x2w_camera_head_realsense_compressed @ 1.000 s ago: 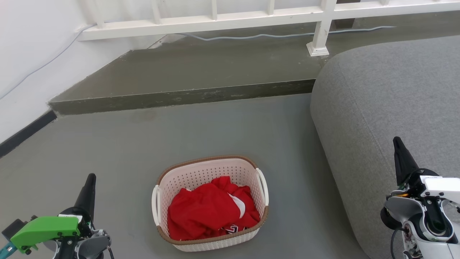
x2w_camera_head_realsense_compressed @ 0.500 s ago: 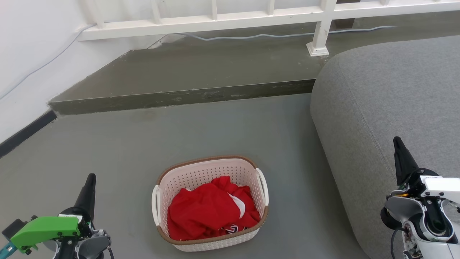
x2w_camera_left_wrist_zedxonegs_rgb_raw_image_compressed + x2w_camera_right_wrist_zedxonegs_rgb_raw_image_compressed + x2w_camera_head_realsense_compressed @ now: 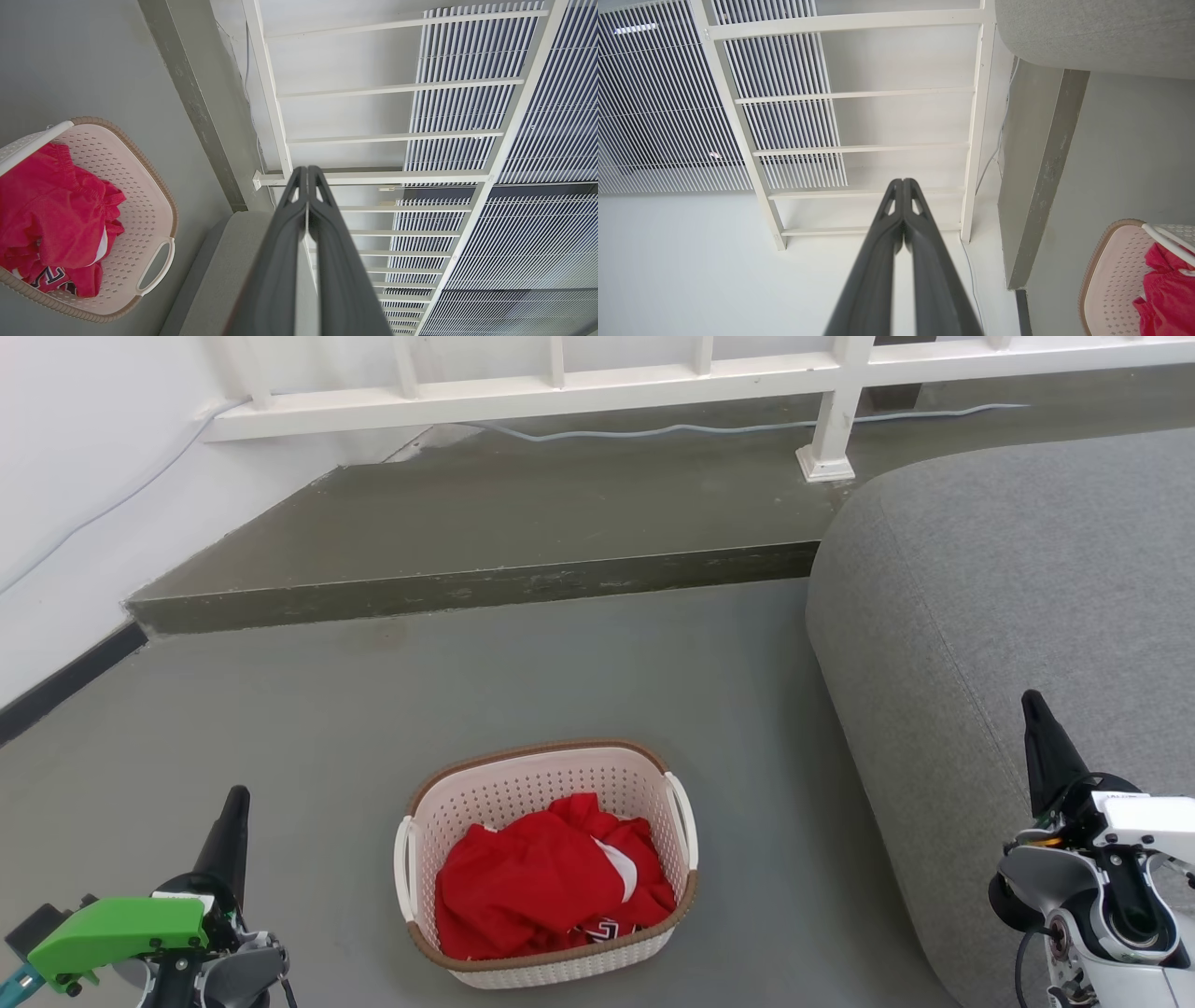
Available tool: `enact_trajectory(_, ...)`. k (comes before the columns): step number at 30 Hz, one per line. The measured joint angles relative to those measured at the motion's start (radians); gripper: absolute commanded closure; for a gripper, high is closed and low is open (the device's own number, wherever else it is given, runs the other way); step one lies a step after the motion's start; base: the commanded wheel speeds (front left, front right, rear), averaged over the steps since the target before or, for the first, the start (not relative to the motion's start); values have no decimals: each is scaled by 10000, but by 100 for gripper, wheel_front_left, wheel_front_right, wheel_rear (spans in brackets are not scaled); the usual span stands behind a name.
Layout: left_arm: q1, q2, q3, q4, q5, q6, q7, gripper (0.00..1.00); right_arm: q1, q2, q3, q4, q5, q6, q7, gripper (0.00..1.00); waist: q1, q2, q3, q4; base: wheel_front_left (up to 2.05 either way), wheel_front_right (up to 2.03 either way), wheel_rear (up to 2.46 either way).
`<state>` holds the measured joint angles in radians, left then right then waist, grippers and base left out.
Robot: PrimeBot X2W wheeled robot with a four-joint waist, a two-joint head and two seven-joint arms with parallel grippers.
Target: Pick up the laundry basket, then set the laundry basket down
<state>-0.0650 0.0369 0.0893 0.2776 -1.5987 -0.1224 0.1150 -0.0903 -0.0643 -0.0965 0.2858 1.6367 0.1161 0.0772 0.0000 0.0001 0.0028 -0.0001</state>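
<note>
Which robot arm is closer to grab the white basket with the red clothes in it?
Probably the left. The left gripper hangs nearer the cream perforated plastic laundry basket. The right gripper sits farther off, over by the grey fabric sofa. Both are shut.

The place reads as a living area of a home. A grey fabric sofa (image 3: 980,597) with a rounded edge sits just beyond and beside the right claw (image 3: 1041,737). Between that claw and the left claw (image 3: 231,826), on a smooth grey floor (image 3: 560,663), stands the laundry basket (image 3: 546,779) with a crumpled red garment (image 3: 532,877) in it. Farther ahead of both claws, a low step (image 3: 467,586) rises to a platform fenced by a white railing (image 3: 560,387), with a thin cable (image 3: 653,429) lying along its foot. Beyond the railing, past the left claw's tips, are white louvred panels (image 3: 551,116). Out to the left of the left claw is a white wall (image 3: 75,476) with dark skirting (image 3: 65,681).
</note>
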Motion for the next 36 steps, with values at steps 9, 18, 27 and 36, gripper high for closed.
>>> enact_trajectory(9,0,0,-2,0,0,0,0,100,1,4,-6,-8,0,0,0,100,0,0,0,0,0,0,0)
enact_trajectory(18,0,-2,-4,-2,0,0,0,100,1,8,-10,-19,0,12,2,100,0,0,1,0,0,0,0)
enact_trajectory(27,0,-2,-6,-4,0,0,0,100,2,12,-15,-31,0,12,27,100,0,0,1,0,0,0,0)
enact_trajectory(36,0,-2,-8,-4,0,0,-2,100,2,13,-23,-36,-2,12,27,100,0,0,1,0,0,0,0)
